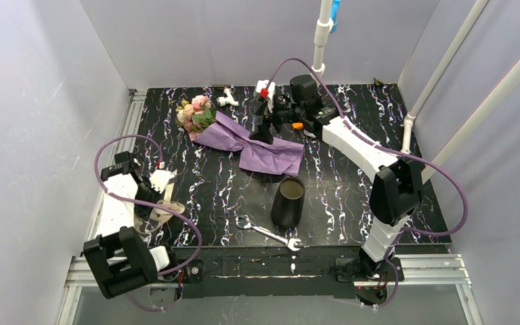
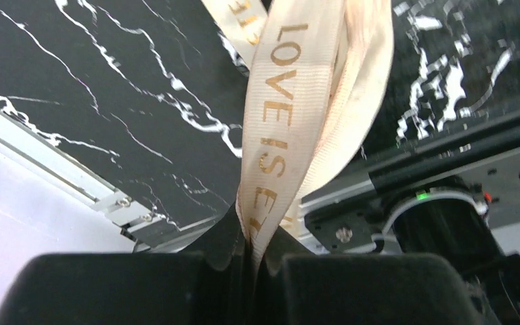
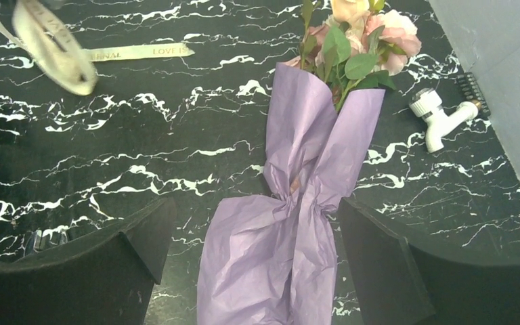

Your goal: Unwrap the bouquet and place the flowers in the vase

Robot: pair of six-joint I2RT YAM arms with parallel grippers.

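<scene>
The bouquet lies at the back of the table, its flowers (image 1: 195, 112) (image 3: 365, 34) pink and cream with green leaves. They poke out of the purple paper (image 1: 264, 150) (image 3: 291, 257), which is still twisted round the stems. My right gripper (image 1: 261, 133) (image 3: 254, 206) is open, one finger on each side of the paper's pinched waist, touching nothing. My left gripper (image 1: 150, 203) (image 2: 254, 250) is at the near left, shut on the beige ribbon (image 1: 168, 196) (image 2: 291, 101) with gold lettering, which is off the bouquet. The black vase (image 1: 288, 202) stands upright in the near middle.
A metal wrench (image 1: 269, 233) lies near the front edge beside the vase. A white plastic fitting (image 1: 227, 99) (image 3: 440, 115) sits just past the flowers at the back. Grey walls enclose the table on three sides.
</scene>
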